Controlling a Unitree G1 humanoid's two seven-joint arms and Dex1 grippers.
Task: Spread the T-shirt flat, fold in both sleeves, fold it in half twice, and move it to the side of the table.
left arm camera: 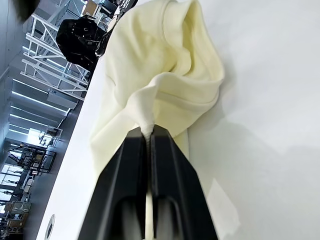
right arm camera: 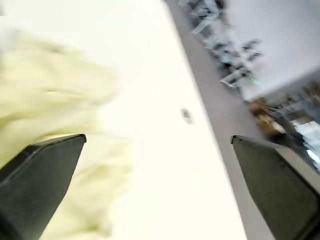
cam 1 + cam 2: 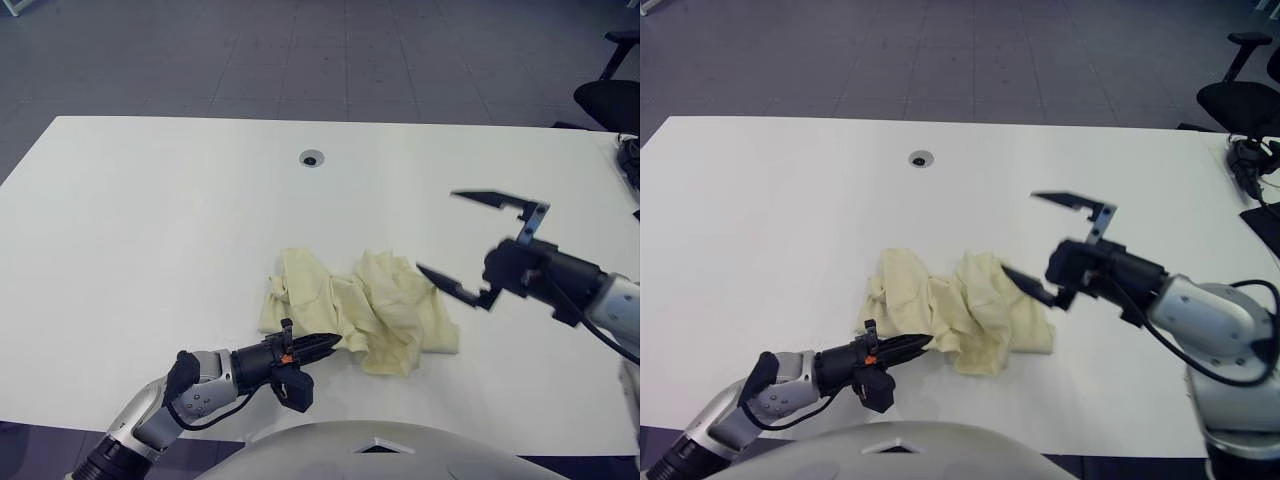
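White flat surface [image 3: 150, 250] has the pale yellow cotton T-shirt [image 3: 370, 310] crumpled in a heap near its front edge, so basically nothing's done yet, not even the spreading. The left pincer [image 3: 330, 343] is clenched on a fold of cloth, and the right pincer [image 3: 436, 230] hangs wide open just beside the heap.

A white table [image 3: 120, 260] spreads across the view, with a small round cable hole [image 3: 312, 158] toward 12 o'clock. Beyond it lies grey tiled floor [image 3: 300, 50], and a black office chair [image 3: 612, 95] stands at 2 o'clock.
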